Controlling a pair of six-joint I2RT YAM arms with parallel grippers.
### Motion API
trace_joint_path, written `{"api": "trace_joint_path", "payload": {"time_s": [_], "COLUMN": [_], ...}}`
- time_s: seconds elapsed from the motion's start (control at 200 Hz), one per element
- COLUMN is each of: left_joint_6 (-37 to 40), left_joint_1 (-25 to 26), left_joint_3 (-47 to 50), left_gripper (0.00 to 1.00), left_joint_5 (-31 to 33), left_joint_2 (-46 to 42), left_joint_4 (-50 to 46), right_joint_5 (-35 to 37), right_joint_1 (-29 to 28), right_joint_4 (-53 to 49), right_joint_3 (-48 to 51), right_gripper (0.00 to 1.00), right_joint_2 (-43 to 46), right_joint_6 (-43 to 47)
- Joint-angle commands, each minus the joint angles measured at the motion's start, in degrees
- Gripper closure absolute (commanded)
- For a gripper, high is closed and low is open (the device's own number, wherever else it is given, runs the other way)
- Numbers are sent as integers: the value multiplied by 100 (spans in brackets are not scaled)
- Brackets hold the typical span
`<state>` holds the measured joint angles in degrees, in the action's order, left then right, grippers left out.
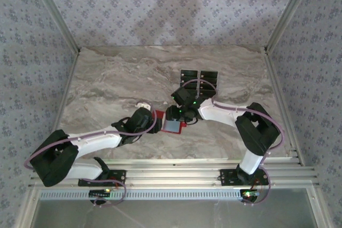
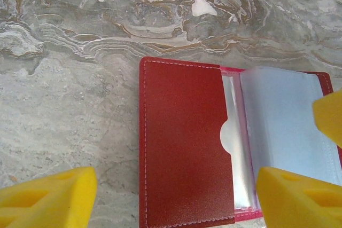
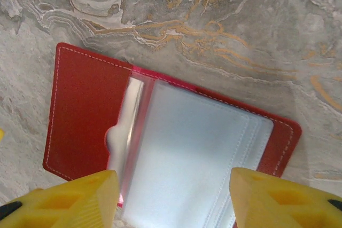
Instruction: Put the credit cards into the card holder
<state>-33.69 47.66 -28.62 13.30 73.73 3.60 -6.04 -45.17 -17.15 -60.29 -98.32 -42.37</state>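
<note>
On the marble table (image 1: 117, 78) the card holder (image 2: 184, 142) lies open and flat below both claws. Its red flap is under the left gripper (image 2: 176, 190) and its pale pockets are under the right gripper (image 3: 173, 190). Both claws stand open and hold nothing. The credit cards (image 1: 200, 80) lie just beyond the right one. We judge them light, stiff and slippery, so we would pinch one at its edge.

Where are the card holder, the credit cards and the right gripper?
card holder (image 2: 181, 142): left wrist view, red cover.
credit cards (image 1: 208, 77): top external view, right column's top.
right gripper (image 3: 171, 182): right wrist view, between its fingertips.
</note>
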Motion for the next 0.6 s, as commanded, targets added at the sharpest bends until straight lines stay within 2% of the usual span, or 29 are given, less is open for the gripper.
{"api": "trace_joint_path", "payload": {"time_s": [0.0,0.4,0.6], "left_joint_6": [65,135,229], "left_joint_1": [28,51,112], "left_joint_3": [-47,-7,14], "left_gripper": [21,21,21], "left_joint_5": [76,57,7], "left_joint_2": [53,-25,31], "left_joint_4": [49,45,110], "right_joint_5": [-114,-160,-416], "right_joint_1": [-29,-36,-40], "right_joint_4": [68,78,314], "right_joint_3": [-158,-167,-254], "right_gripper": [41,41,41], "right_joint_2": [-121,-492,-717], "right_joint_6": [-148,-298,-343]}}
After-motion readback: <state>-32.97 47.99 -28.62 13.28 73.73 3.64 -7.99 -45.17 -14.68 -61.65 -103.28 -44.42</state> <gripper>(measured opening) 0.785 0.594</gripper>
